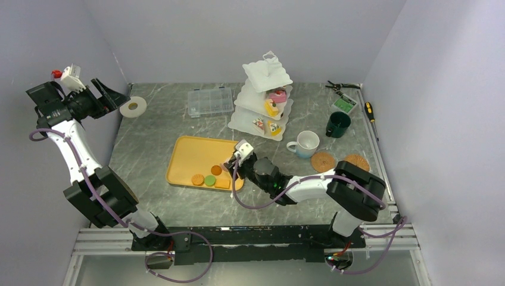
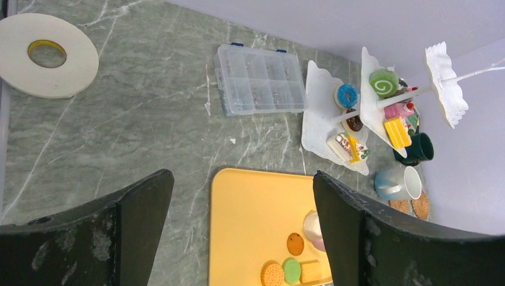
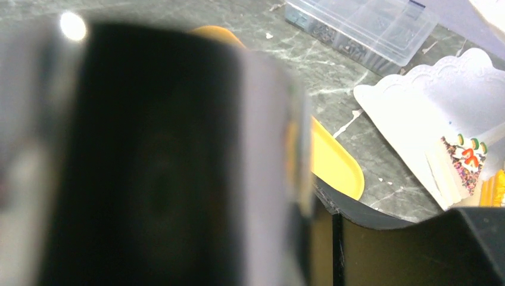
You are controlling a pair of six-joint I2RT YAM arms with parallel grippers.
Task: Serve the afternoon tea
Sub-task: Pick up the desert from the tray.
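Note:
A white three-tier stand (image 1: 241,122) at the back holds a pink pastry (image 1: 277,95), a yellow one (image 1: 272,107) and cake slices (image 1: 258,125). On the yellow tray (image 1: 190,152) lie an orange biscuit (image 1: 198,179), a green biscuit (image 1: 210,180), a brown one (image 1: 216,170) and a yellow square (image 1: 223,183). My right gripper (image 1: 229,167) hovers at the tray's right edge, part open near what looks like pink tongs (image 3: 274,149), a wide blur in its wrist view. My left gripper (image 1: 113,95) hangs open and empty, high at the far left. The white mug (image 1: 308,143) and the green mug (image 1: 338,124) stand beside two cork coasters (image 1: 323,161).
A clear compartment box (image 1: 209,101) lies behind the tray, with a tape roll (image 1: 133,106) at the back left. Pliers (image 1: 342,87), a small green packet (image 1: 344,105) and a screwdriver (image 1: 370,112) sit at the back right. Walls close three sides.

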